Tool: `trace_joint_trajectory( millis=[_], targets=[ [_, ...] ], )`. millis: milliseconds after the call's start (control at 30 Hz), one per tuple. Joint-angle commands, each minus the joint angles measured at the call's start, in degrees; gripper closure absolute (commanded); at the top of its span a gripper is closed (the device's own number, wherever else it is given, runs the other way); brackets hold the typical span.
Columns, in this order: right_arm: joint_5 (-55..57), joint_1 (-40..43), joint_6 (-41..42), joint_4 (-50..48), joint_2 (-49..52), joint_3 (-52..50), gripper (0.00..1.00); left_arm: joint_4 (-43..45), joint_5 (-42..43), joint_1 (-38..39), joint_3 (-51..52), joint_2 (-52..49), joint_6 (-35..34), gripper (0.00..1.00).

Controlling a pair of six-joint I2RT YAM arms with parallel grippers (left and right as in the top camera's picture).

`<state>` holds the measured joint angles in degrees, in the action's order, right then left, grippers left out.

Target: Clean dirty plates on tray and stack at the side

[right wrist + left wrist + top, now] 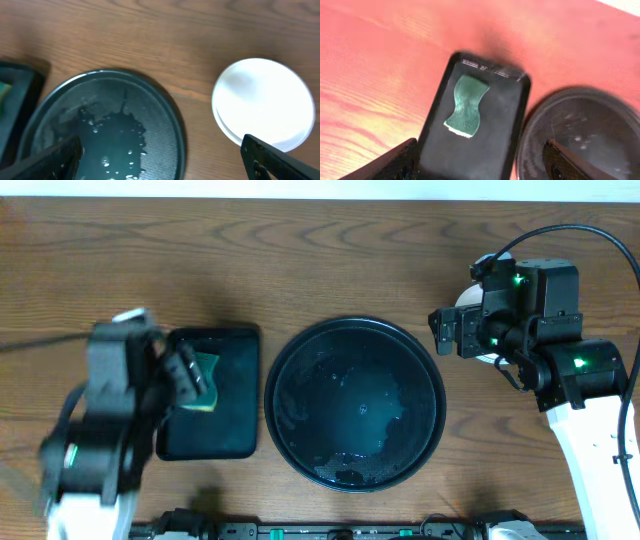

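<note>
Sponge (466, 105), green, in the rectangular black tray (490, 150) at left of the table (320, 250). The left gripper (480, 167) is above it, jaws spread, grasping nothing. The round tray (300, 380), centre, is wet. The right gripper (162, 162), jaws wide and unladen, hangs just right of this tray. The plates (262, 102), white uppermost, are stacked at the gripper's 2 o'clock, outside the tray's rim.

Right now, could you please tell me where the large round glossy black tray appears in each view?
Overhead: the large round glossy black tray sits at centre.
Left wrist: the tray fills the lower right.
Right wrist: the tray fills the lower left.
Shared landmark: the small rectangular black tray, on its left in every view.
</note>
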<state>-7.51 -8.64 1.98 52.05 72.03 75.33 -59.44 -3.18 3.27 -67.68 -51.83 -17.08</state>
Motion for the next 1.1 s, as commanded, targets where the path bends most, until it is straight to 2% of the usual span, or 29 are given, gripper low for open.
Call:
trace_joint_trajectory(
  millis=[0, 167, 333, 1067],
  targets=[
    [5.07, -0.46, -2.08, -0.2, -0.57, 0.66, 0.01, -1.73, -0.55, 0.09, -0.94, 9.51, 3.15, 0.21],
    [9.33, -0.44, -2.05, -1.09, -0.55, 0.66, 0.01, -2.45, -0.55, 0.09, -0.92, 21.29, 4.0, 0.21],
    [10.29, -0.44, -2.05, -1.05, -0.55, 0.66, 0.01, -2.49, -0.52, 0.07, -0.92, 27.78, 3.98, 0.2],
    [10.25, -0.44, -2.05, -0.79, -0.55, 0.66, 0.01, -4.87, -0.52, 0.07, -0.92, 29.0, 3.96, 0.2]
  ],
)
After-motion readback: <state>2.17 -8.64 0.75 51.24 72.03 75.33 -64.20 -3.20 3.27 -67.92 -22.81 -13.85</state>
